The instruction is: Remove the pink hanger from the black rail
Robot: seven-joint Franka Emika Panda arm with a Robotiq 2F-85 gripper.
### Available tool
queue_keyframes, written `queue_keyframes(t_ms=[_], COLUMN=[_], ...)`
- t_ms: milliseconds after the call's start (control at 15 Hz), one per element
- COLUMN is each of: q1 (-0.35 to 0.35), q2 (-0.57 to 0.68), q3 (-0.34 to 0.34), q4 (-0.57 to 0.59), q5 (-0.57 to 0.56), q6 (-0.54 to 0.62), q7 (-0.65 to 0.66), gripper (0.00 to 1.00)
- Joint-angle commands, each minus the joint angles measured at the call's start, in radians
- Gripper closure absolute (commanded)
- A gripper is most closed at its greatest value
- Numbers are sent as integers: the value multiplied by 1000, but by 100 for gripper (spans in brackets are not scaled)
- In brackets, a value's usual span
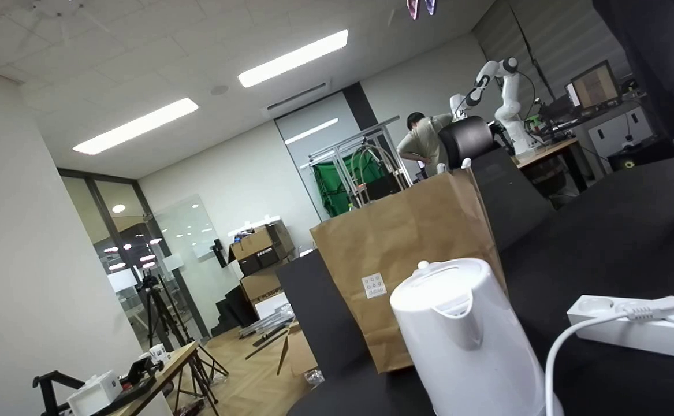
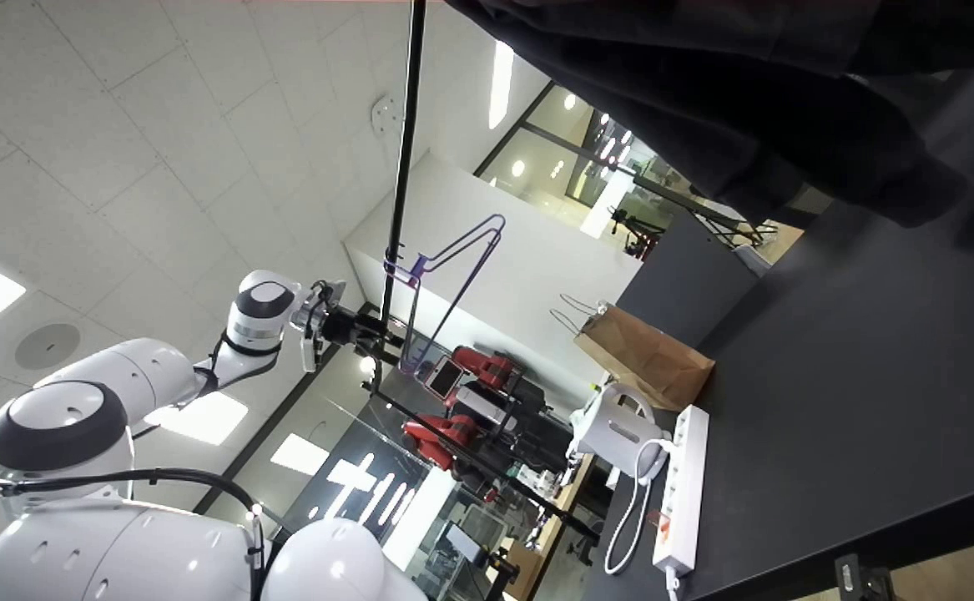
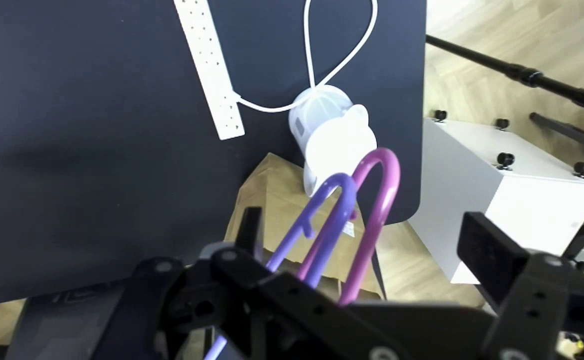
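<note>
The pink hanger (image 3: 379,220) shows one rounded end in the wrist view, beside a purple hanger (image 3: 336,220). Pink and purple tips (image 1: 413,8) also show at the top edge of an exterior view. In an exterior view the purple hanger (image 2: 476,271) hangs by its hook on the black rail (image 2: 404,159); the pink one largely overlaps with it there. My gripper (image 3: 369,245) is open. The hanger ends appear between its fingers in the picture, nearer the left finger, which partly covers them. In an exterior view the gripper (image 2: 395,349) is beside the hangers' lower end, by the rail.
Below are a white kettle (image 3: 339,142), a brown paper bag (image 3: 276,200), a white power strip (image 3: 211,70) and a white cable (image 3: 307,42) on a dark table (image 3: 96,125). Dark cloth (image 2: 729,108) hangs above the table. A white cabinet (image 3: 472,165) stands beyond the table edge.
</note>
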Motion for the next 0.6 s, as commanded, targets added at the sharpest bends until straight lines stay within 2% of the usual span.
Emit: queue_keyframes(t_ms=[0,200,533], q1=[-13,-8,-2], q2=[24,27,19], q3=[36,44,46], q4=[85,109,92], q5=[-104,-142,-141], q6=[-116,-151,-34], q7=[88,92,89], gripper=[0,0,0])
